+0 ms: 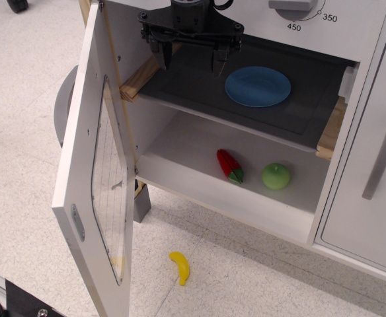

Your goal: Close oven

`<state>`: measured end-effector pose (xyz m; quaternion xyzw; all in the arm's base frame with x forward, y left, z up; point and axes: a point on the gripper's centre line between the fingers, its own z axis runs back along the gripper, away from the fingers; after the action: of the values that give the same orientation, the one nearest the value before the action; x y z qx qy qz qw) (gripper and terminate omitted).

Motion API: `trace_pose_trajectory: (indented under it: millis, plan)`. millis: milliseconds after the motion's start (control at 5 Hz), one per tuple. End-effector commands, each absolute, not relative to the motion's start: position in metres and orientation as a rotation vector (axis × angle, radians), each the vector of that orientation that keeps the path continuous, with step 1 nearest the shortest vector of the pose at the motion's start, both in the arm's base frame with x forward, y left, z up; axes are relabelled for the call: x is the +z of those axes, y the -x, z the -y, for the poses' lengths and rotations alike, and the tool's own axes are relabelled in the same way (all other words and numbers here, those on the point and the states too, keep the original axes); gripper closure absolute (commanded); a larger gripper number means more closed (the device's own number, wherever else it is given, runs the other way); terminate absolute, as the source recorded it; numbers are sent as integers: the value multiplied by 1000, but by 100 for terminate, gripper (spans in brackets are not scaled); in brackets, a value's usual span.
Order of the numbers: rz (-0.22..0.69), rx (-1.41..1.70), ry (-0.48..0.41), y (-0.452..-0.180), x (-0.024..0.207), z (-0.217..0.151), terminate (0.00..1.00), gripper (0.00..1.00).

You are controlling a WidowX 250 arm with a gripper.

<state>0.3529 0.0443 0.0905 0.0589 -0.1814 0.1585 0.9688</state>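
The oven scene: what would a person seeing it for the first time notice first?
The oven door stands wide open at the left, swung out toward the camera. Inside, a blue plate lies on the dark upper shelf, with a red toy and a green apple below. The black tool hangs open over the shelf, and a yellow banana lies on the floor.

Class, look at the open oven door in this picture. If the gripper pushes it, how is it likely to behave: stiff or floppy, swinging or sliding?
The oven door looks like a rigid white panel, so it should stay stiff rather than bend. Its edge at the oven suggests it would swing shut, not slide. The wired window might give a little, so the solid frame seems safer for the open gripper.
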Motion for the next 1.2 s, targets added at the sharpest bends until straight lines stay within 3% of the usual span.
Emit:
trace_pose_trajectory:
  millis: [0,600,1000]
  plan:
    - [367,320,-119,-353,91,-44,0,0]
    - [348,401,-18,-278,133,-45,0,0]
    - [292,499,-85,-236,145,-75,0,0]
